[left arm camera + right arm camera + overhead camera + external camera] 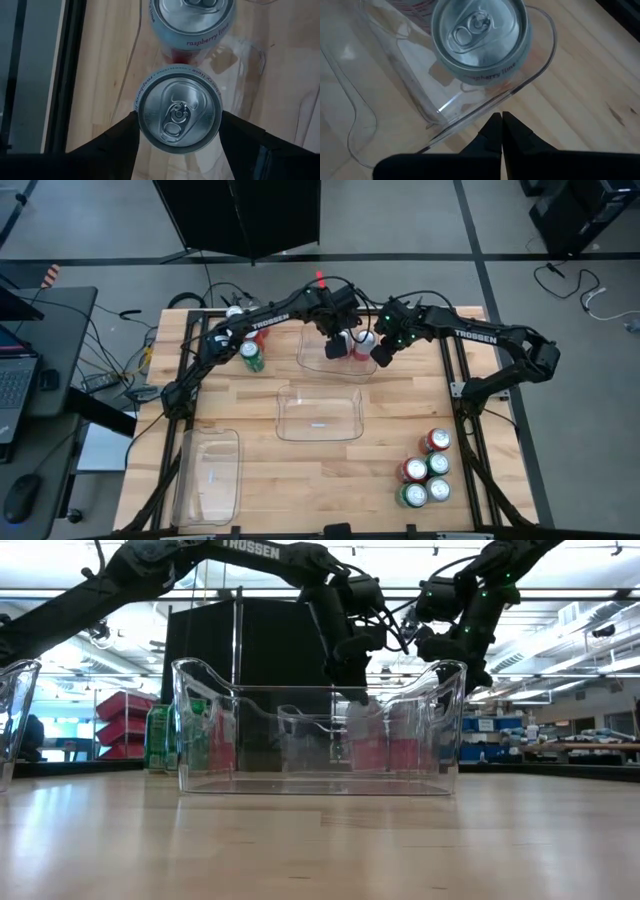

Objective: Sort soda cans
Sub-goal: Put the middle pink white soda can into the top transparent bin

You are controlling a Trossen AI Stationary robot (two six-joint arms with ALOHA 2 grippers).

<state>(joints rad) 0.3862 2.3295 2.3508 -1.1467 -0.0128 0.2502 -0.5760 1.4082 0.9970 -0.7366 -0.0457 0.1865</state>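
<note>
A clear far bin (305, 352) holds two silver-white cans with red. My left gripper (336, 340) reaches over it from the table's left and is opening around one of them (180, 112). The other can (192, 20) stands upright beside it in the bin and also shows in the right wrist view (480, 40). My right gripper (501, 122) is shut and empty. It hangs just outside the bin's right corner rim (520, 87), and shows in the high view (384, 357). My left gripper is opening with the silver-white can between its two fingers, one on each opposite side of the body just under the top rim (141, 131). The fingers come from above, pointing down. The can is upright, inside the far bin. I cannot tell whether its base rests on the bin floor.
A second clear bin (285, 395) sits at the table's middle and a third (185, 470) at the near left. Several red and green cans (425, 470) stand at the near right. A green can and a red one (250, 352) stand at the far left.
</note>
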